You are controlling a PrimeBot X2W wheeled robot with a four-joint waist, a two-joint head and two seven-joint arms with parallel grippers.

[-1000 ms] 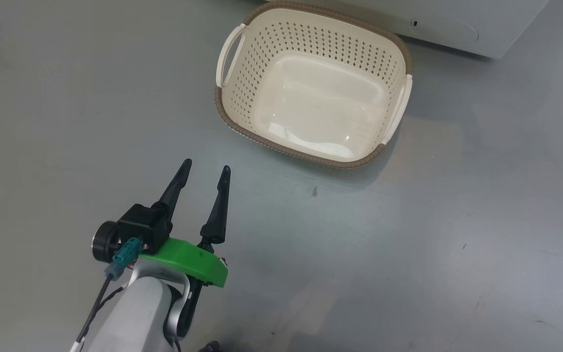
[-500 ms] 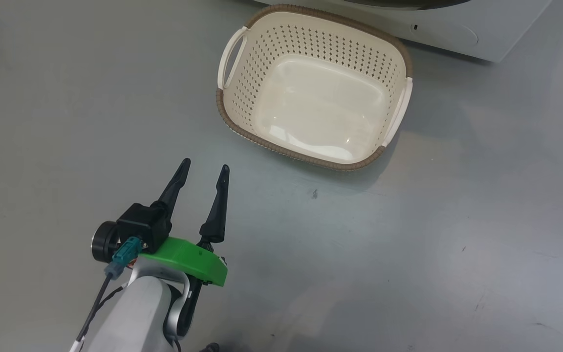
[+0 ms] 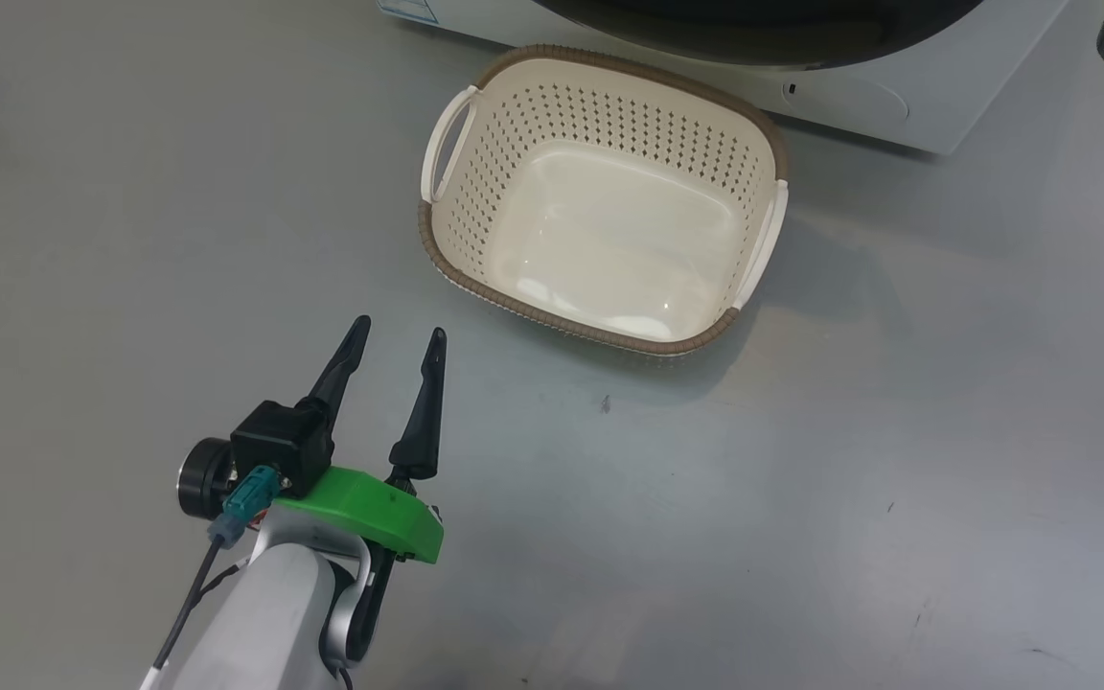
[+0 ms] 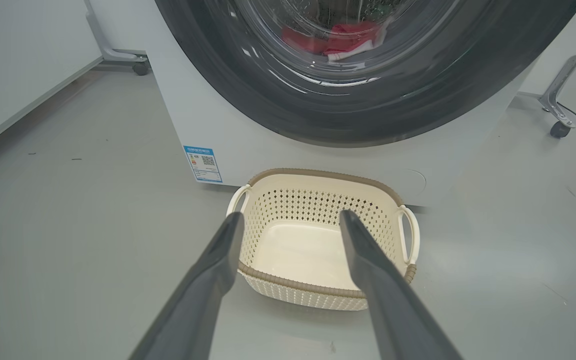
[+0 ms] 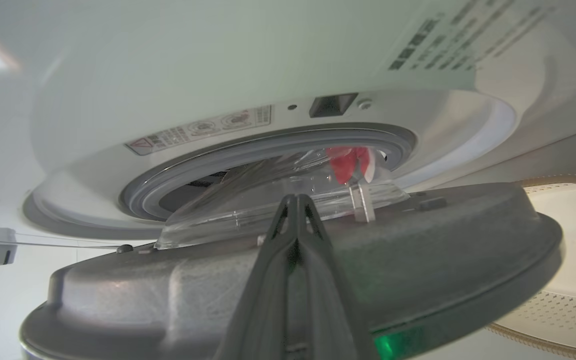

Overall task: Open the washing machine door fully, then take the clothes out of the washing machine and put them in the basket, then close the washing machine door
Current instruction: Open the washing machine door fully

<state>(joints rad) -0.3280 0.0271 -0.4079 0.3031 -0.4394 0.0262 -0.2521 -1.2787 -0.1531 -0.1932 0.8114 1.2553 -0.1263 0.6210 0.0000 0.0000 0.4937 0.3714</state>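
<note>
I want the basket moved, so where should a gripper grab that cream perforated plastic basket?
Probably the looped side handle on the left of the cream perforated plastic basket, from above: it stands off the wall, leaving a slot for one finger, nearest the open left gripper.

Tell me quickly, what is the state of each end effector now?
Left end effector: open, holding nothing.
Right end effector: closed, nothing between its fingers.

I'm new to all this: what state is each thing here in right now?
Washing machine door, ajar, not fully open.
Clothes, inside the washing machine, behind the door's glass.
Basket, upright, empty.
Left gripper, open, holding nothing.
Right gripper, shut, tips at the door's inner side.
</note>
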